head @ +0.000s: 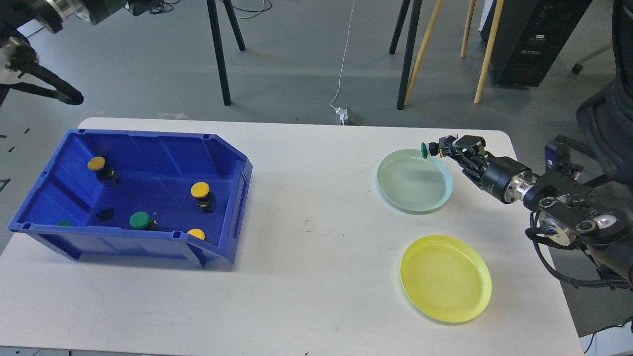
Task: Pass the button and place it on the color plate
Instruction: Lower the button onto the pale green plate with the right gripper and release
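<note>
Green button over green plate

Our right pincer (437, 148) grips the green button (425, 149) above the green plate's (395, 190) rim; our left pincer (62, 94) state: cannot tell.

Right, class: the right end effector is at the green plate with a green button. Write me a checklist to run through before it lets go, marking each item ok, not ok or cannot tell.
1. Green button held in the right end effector: ok.
2. Button colour matches the green plate: ok.
3. Button over the plate's inside, not just its far rim: cannot tell.
4. Green plate free of other things: ok.
5. Yellow plate apart from the drop spot: ok.
6. Left end effector away from the plates, beyond the blue bin: ok.
</note>
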You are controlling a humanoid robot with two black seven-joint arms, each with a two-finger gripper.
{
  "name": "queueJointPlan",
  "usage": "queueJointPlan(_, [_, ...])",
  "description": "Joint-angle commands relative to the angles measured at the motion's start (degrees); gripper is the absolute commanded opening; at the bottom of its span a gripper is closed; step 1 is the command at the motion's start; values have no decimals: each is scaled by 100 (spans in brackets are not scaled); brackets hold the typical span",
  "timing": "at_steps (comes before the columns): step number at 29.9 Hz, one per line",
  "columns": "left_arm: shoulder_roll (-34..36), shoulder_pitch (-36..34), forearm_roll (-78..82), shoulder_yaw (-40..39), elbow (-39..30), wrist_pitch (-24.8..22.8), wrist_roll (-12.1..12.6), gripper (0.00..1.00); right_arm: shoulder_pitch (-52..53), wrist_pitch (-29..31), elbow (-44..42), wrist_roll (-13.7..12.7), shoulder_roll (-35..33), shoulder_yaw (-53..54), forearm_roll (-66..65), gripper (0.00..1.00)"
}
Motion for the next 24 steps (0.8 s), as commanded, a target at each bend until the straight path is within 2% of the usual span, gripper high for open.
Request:
queueJointPlan(1, [-26, 2, 1, -7, -1, 0, -6, 94, 37, 4, -449, 0, 399, -169, -5, 35])
queueJointPlan(5, [-26, 2, 1, -7, 8, 0, 2, 94, 54, -5, -827, 0, 689, -265, -32, 47])
queueJointPlan(10, [-26, 81, 10, 45, 8, 0, 11, 95, 63, -23, -1022, 0, 734, -406, 3, 61])
queueJointPlan(19, [-35, 257, 265, 72, 8, 0, 3, 97, 229, -23, -1013, 0, 707, -345, 21, 72])
queueJointPlan(22, [175, 441, 545, 72, -1, 0, -15, 98, 397, -14, -995, 0, 681, -109, 205, 87])
queueJointPlan(24, [491, 503, 966, 81, -106, 0, -24, 98, 476, 39, -986, 0, 629, 251, 468, 93])
